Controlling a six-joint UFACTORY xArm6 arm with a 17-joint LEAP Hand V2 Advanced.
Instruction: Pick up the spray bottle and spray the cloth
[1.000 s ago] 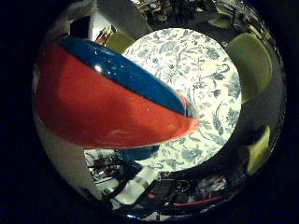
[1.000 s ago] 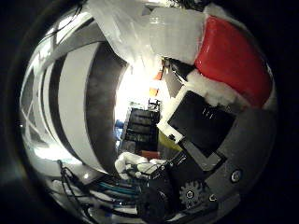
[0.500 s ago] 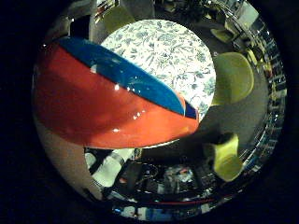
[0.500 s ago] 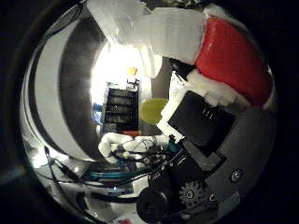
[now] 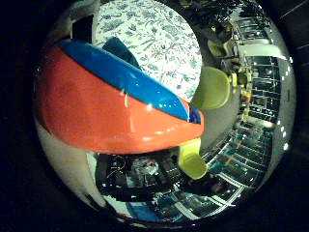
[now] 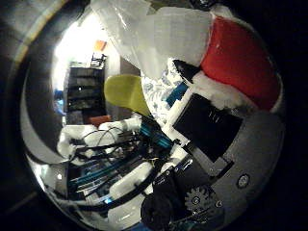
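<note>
little finger side: the spray bottle (image 5: 116,121), red and blue, fills the view against the palm, above the floral counter (image 5: 154,43); a dark teal shape (image 5: 118,48) there may be the cloth, so we should aim the nozzle at it before squeezing; yellow chairs (image 5: 212,87) ring the counter; thumb side: the robot hand (image 6: 216,144) seems curled round the bottle; shelves behind.

You can't see most of the spray bottle (image 5: 111,116): its red and blue body sits right against the palm, and its ends run out of view. It also covers part of the flowery tablecloth (image 5: 159,48). The dark cloth (image 5: 118,48) barely peeks past it. You can't make out the finger grip.
</note>
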